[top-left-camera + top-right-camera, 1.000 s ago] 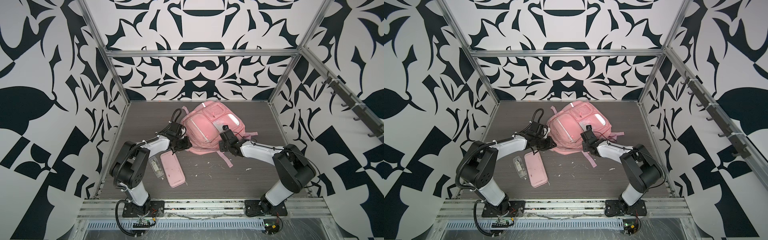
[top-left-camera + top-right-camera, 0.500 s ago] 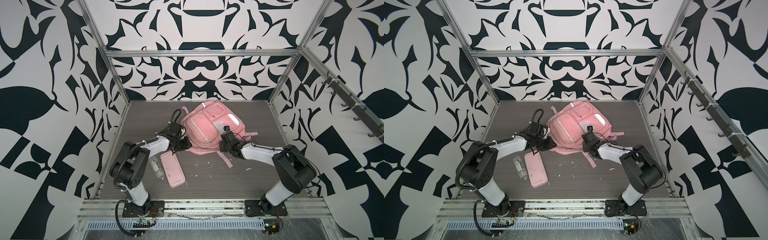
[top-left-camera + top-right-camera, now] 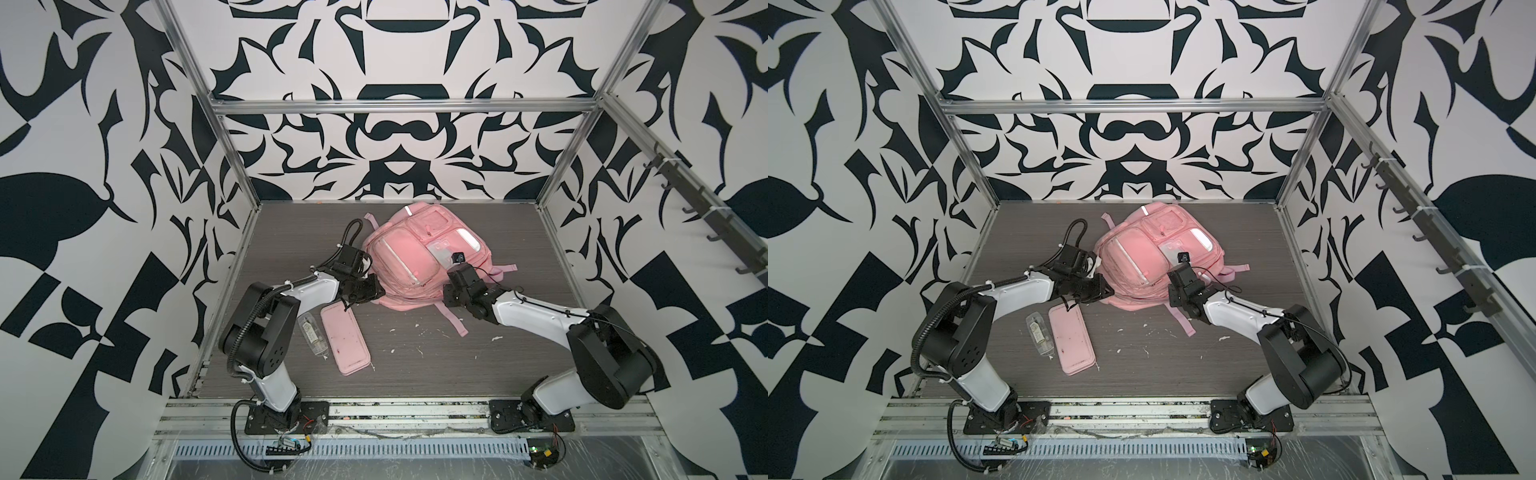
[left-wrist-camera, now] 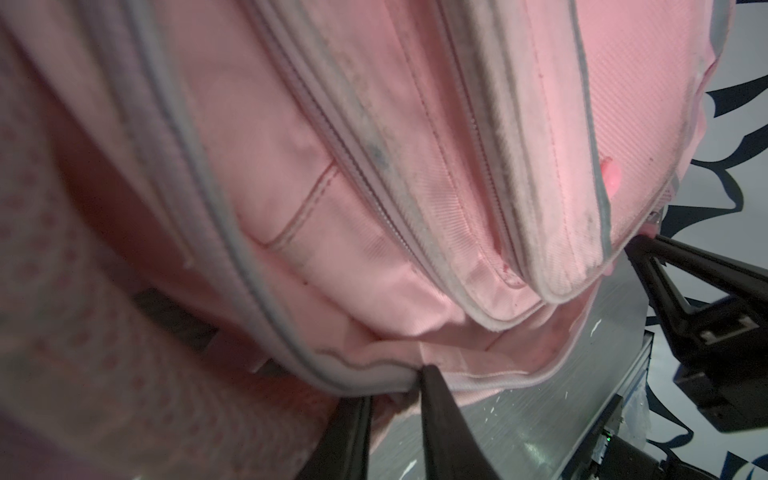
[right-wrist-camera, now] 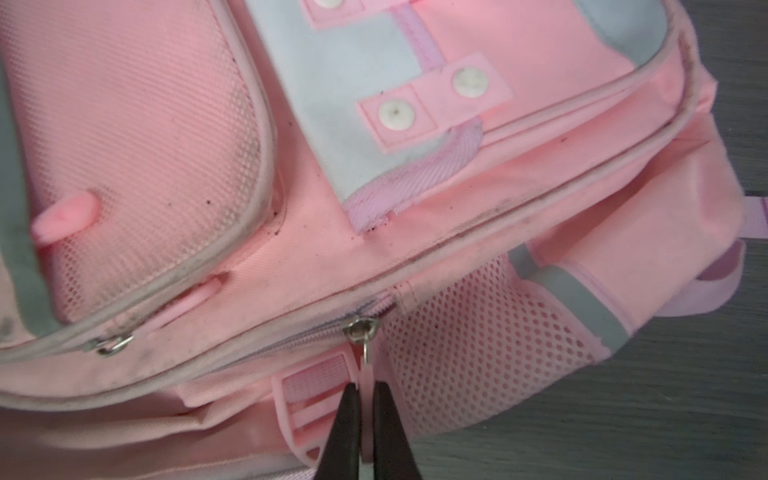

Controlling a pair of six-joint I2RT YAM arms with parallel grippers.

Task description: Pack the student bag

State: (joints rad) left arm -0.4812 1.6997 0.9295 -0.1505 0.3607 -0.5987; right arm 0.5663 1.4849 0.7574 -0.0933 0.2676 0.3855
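Observation:
The student bag lies front-up on the dark table, pink with silver strips. My left gripper is at the bag's near left corner. Its black fingers pinch the piped bottom edge of the bag. My right gripper is at the bag's near right side. It is shut on the pink zipper pull that hangs from a metal slider next to the mesh side pocket.
A flat pink pencil case and a clear plastic bottle lie on the table left of centre, just in front of the left gripper. A loose pink strap trails toward the front. White scraps dot the table.
The right gripper's jaws have closed on the zipper pull after a small shift along the bag's side. The left arm and the bag have stayed put.

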